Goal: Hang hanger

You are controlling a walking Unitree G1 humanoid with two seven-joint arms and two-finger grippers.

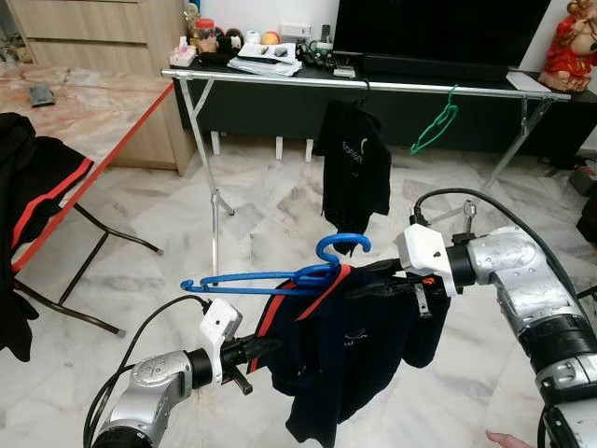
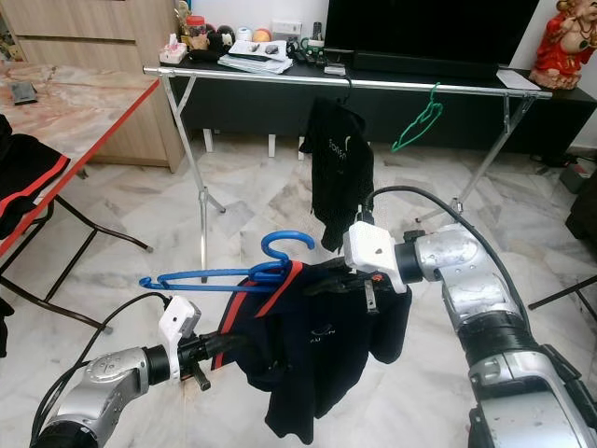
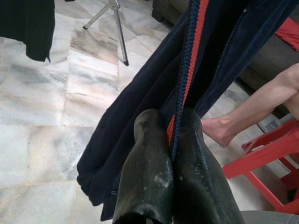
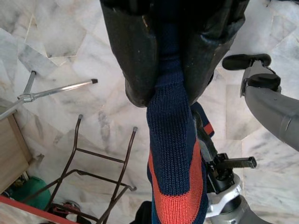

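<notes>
Both the left gripper and right gripper pinch the navy jacket (blue hanger threaded in); the rail stands well ahead.

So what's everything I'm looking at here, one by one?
Jacket: one, navy with red trim, held up between both pincers, draped on the blue hanger.
Blue hanger: one, sticking out of the jacket's top.
Clothes rail: one, silver, straight ahead.
Black garment: one, hanging on the rail.
Green hanger: one, bare, on the rail.
Table: one, marble-patterned with red edge, at left.
Person's leg: one, bare, beside a red chair.
Left pincer: shut on jacket trim.
Right pincer: shut on jacket collar.
</notes>
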